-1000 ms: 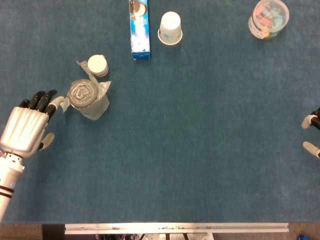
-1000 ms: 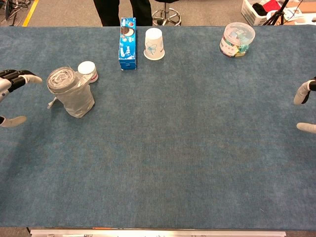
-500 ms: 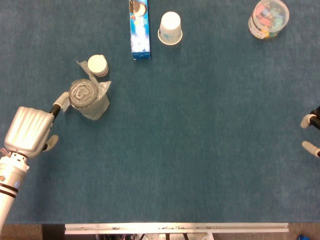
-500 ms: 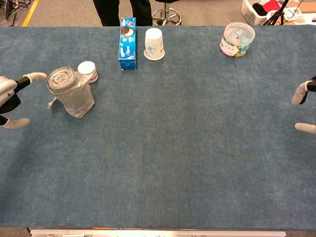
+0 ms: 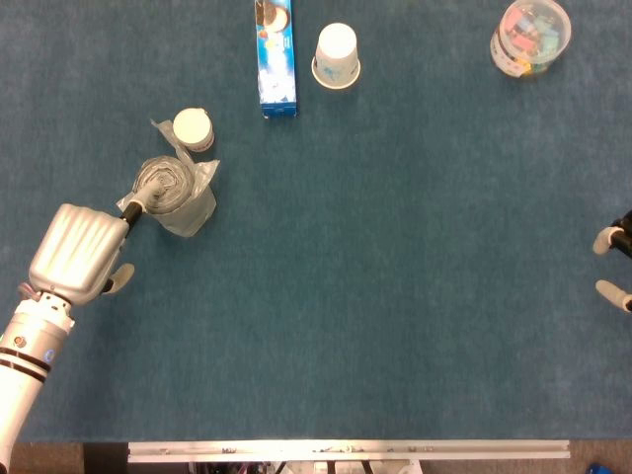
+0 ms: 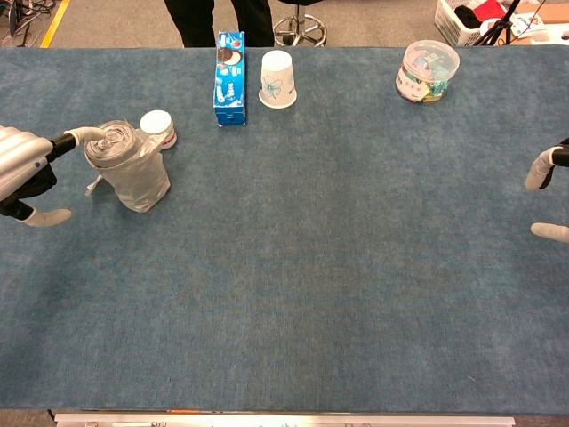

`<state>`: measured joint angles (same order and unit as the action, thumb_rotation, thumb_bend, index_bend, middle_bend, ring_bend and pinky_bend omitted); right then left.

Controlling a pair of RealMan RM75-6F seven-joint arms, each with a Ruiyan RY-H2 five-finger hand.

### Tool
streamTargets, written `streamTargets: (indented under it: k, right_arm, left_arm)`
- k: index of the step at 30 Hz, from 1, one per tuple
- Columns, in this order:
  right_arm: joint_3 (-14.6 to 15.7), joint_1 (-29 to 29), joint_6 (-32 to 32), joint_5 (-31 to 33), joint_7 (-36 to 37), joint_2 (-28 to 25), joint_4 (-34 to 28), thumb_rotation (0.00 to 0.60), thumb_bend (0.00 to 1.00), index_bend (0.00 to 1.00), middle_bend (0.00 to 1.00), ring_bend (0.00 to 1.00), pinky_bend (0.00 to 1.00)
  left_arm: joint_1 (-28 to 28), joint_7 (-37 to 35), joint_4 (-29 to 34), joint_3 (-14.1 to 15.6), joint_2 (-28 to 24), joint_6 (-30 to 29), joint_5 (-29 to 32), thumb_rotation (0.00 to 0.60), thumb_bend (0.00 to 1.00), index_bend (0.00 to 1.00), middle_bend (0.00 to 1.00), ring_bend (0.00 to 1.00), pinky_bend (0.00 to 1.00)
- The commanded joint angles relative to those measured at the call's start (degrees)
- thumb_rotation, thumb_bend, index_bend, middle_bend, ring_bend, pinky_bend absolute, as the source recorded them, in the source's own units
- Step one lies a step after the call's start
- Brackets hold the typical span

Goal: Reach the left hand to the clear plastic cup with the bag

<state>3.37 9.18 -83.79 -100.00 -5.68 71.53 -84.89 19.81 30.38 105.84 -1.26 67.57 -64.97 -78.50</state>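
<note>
The clear plastic cup with the grey bag (image 5: 176, 195) (image 6: 130, 169) stands upright on the blue table at the left. My left hand (image 5: 81, 251) (image 6: 27, 169) is right beside it on its left, fingers apart, with one fingertip (image 5: 138, 202) reaching onto the cup's rim. Nothing is gripped by it. My right hand (image 5: 614, 265) (image 6: 546, 197) shows only as a few fingertips at the right edge, spread apart over bare table, holding nothing.
A small white-lidded cup (image 5: 194, 128) stands just behind the bagged cup. A blue cookie box (image 5: 276, 57) and an upturned paper cup (image 5: 336, 55) sit at the back, and a clear tub of colourful items (image 5: 530, 37) at back right.
My left hand has moved right and forward toward the bagged cup, and its extended finger now reaches the rim. The right hand has stayed put.
</note>
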Motion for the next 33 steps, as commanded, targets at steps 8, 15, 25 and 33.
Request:
streamTargets:
  k: [8, 15, 25, 33]
  right_arm:
    - [0.0, 0.0, 0.0, 0.0, 0.1, 0.0, 0.0, 0.600, 0.07, 0.51, 0.55, 0.37, 0.49]
    - [0.0, 0.1, 0.1, 0.2, 0.1, 0.0, 0.1, 0.600, 0.07, 0.51, 0.55, 0.37, 0.49]
    - [0.0, 0.1, 0.2, 0.2, 0.1, 0.0, 0.1, 0.600, 0.07, 0.51, 0.55, 0.37, 0.49]
    - [0.0, 0.1, 0.2, 0.2, 0.2, 0.0, 0.1, 0.600, 0.07, 0.51, 0.55, 0.37, 0.49]
  left_arm:
    - [1.3, 2.0, 0.5, 0.6, 1.0, 0.8, 0.9, 0.600, 0.22, 0.07, 0.97, 0.74, 0.81]
    - [2.2, 3.4, 0.9, 1.0, 1.5, 1.5, 1.5, 0.600, 0.22, 0.07, 0.97, 0.74, 0.81]
    - [2.3, 3.9, -0.5, 2.6, 2.3, 2.1, 2.9, 0.600, 0.22, 0.07, 0.97, 0.74, 0.81]
    - [2.9, 2.6, 0.1, 1.9, 2.7, 0.5, 0.7, 0.600, 0.22, 0.07, 0.97, 0.74, 0.81]
